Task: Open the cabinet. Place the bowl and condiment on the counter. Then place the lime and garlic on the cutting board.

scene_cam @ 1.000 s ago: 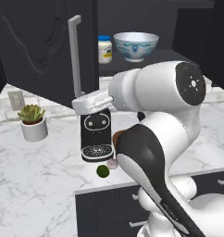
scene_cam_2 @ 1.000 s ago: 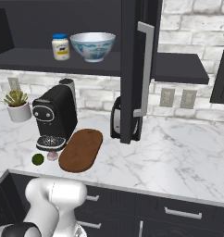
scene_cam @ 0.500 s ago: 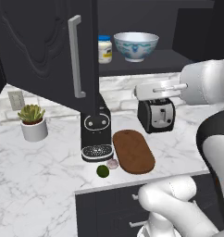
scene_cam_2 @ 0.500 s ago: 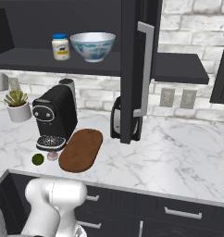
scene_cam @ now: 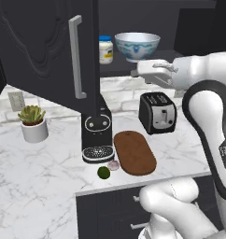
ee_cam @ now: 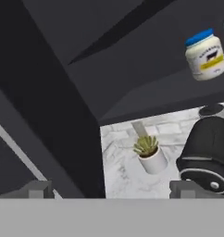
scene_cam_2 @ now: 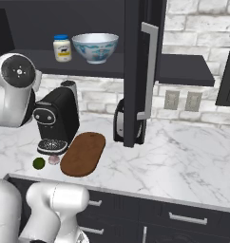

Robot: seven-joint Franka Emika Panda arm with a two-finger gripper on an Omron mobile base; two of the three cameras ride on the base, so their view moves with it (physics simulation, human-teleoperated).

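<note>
Both doors of the black cabinet (scene_cam: 40, 46) stand open, the left one with its silver handle (scene_cam: 76, 56) and the right one (scene_cam_2: 144, 71) edge-on. On its shelf sit the pale bowl (scene_cam: 137, 45) (scene_cam_2: 95, 46) and the blue-lidded condiment (scene_cam: 105, 49) (scene_cam_2: 62, 47) (ee_cam: 205, 54). On the marble counter (scene_cam: 35, 177) lies the oval cutting board (scene_cam: 134, 151) (scene_cam_2: 83, 153). The lime (scene_cam: 103, 172) (scene_cam_2: 39, 163) and garlic (scene_cam: 114, 165) (scene_cam_2: 53, 160) rest on the counter beside it. My gripper (scene_cam: 139, 70) (ee_cam: 113, 190) hangs open and empty, pointing left, just below the bowl.
A black coffee machine (scene_cam: 97, 130) (ee_cam: 208, 152) stands behind the lime and garlic. A toaster (scene_cam: 157, 112) sits right of it, a potted plant (scene_cam: 32, 122) (ee_cam: 150, 152) to the left. Black drawers (scene_cam_2: 183, 223) run under the counter; wall outlets (scene_cam_2: 171, 99) sit on the brick.
My arm has swung from in front of the coffee machine and the left door's handle up and to the right, to below the bowl. The doors and other things have not moved.
</note>
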